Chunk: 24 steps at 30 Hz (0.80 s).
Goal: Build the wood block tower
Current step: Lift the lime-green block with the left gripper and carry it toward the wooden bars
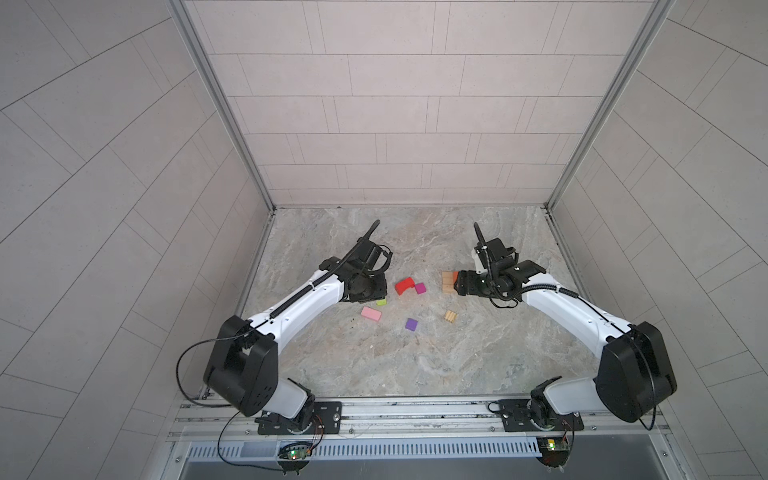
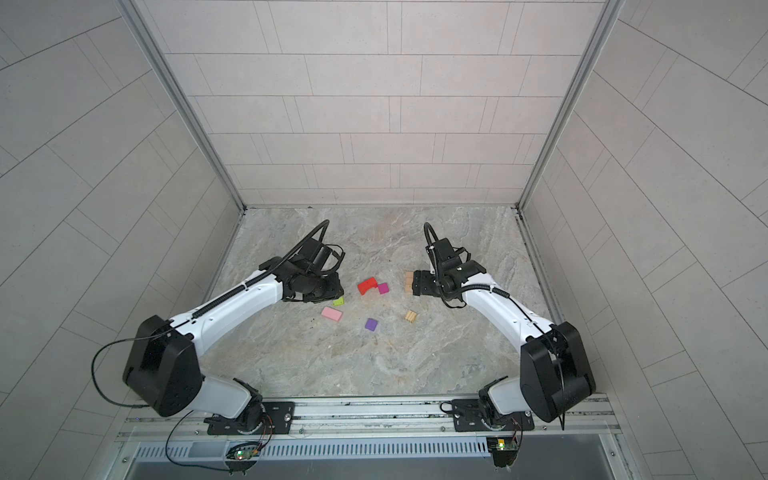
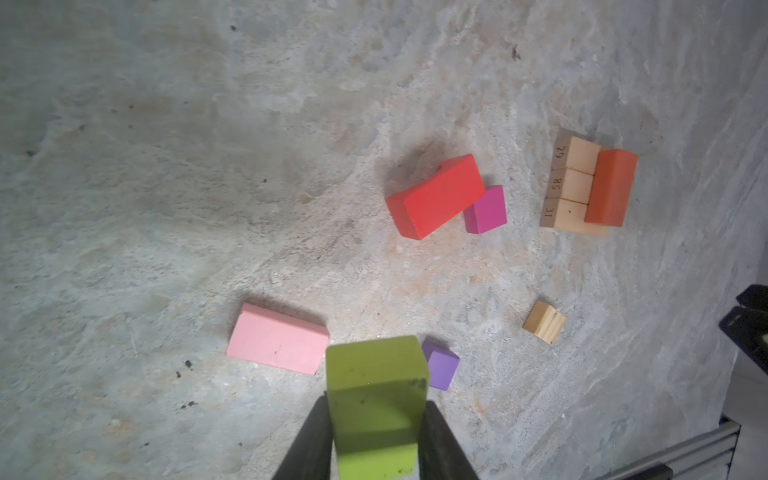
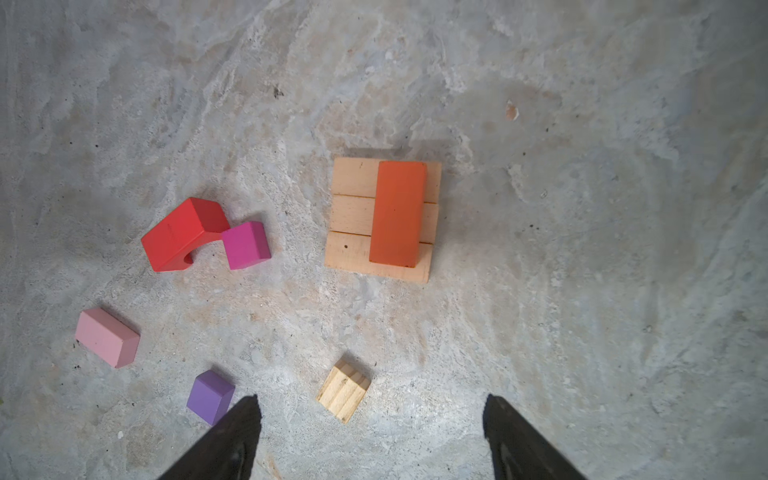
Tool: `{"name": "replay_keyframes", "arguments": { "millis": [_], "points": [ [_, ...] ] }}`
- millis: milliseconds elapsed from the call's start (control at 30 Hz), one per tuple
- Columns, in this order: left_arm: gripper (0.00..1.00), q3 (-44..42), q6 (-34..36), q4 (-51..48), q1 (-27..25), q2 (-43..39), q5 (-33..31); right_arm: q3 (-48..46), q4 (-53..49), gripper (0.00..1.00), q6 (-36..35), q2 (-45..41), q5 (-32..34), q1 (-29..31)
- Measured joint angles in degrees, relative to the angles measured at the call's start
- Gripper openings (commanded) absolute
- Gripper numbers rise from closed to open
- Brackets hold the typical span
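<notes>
clenching the lime green block (image 3: 374, 374), the left gripper (image 3: 376, 409) holds it just beside the pink block (image 1: 370, 313). further right lie the purple cube (image 1: 411, 324), the red arch (image 1: 404, 285) touching the magenta cube (image 1: 420, 288), and a small tan cube (image 4: 344, 390). the tower so far is three tan bars (image 4: 353, 216) side by side with the orange block (image 4: 397, 214) flat across them. the right gripper (image 4: 372, 399) hangs near it, jaws spread and empty.

Rectangle (image 4: 397, 214) atop bars (image 1: 447, 283), arch (image 1: 402, 286) touching cube (image 1: 420, 288) left of them
</notes>
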Motion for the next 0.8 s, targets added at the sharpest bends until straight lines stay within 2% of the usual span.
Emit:
{"name": "replay_keyframes", "arguments": {
  "millis": [300, 633, 800],
  "points": [
    [0.13, 11.0, 2.4, -1.9, -0.9, 8.5, 5.4, 1.0, -1.5, 0.88, -4.8, -0.5, 1.8, -0.5],
    [0.14, 24.8, 1.9, -1.8, -3.9, 22.0, 10.9, -1.1, -1.1, 0.87, -4.3, -1.4, 2.0, -2.7],
    [0.14, 29.7, 0.1, -0.4, -4.9, 27.3, 14.0, -1.3, -1.1, 0.87, -3.8, -1.4, 0.0, -5.4]
  ]
}}
